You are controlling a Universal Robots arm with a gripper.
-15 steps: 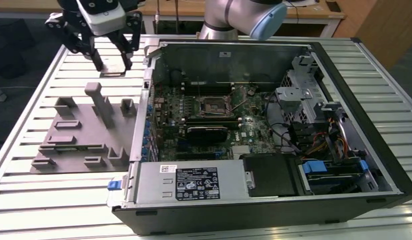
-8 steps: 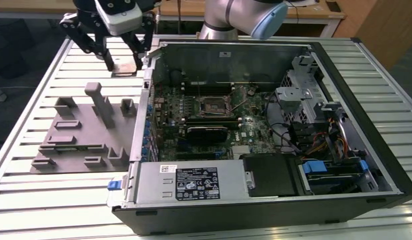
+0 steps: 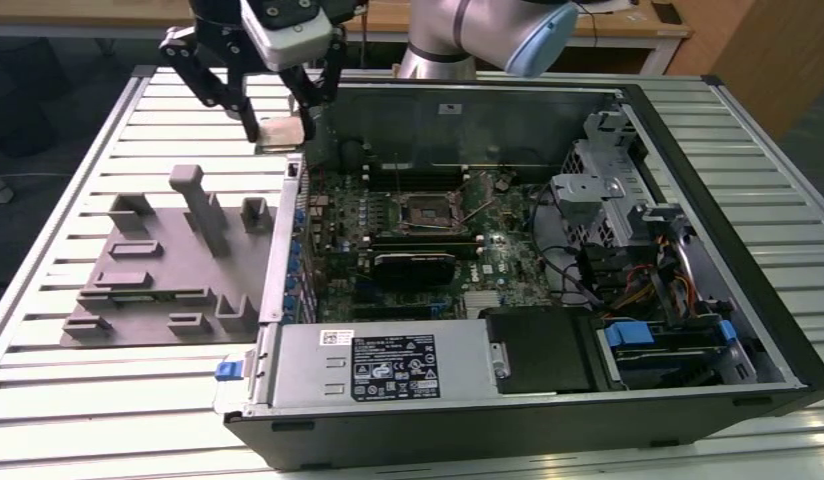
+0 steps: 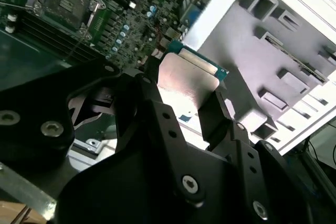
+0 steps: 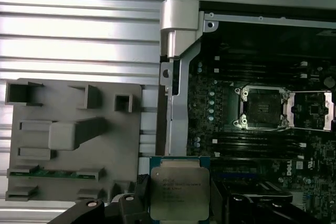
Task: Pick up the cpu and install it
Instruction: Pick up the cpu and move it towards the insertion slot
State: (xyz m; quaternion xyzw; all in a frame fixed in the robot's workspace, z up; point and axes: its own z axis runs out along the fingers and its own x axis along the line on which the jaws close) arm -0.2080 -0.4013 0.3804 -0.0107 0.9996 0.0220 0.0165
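Over the slatted metal table (image 3: 105, 400) now: a grey tray (image 3: 145, 290) lies flat near the edge at the exterior view's left, its tall post (image 3: 199, 205) standing upright among low blocks and slots. In the first wrist view, one slot holds a thin green strip (image 5: 52, 172). Just beside the tray sits the open computer case (image 3: 732, 130), stopping short of the table's opposite edge. Inside lies the green motherboard (image 3: 385, 200), carrying a black finned block (image 3: 415, 268). A silver power supply (image 3: 385, 365) fills the near side, with coloured cables (image 3: 639, 275) bunched beside blue-tabbed drive bays (image 3: 652, 335).
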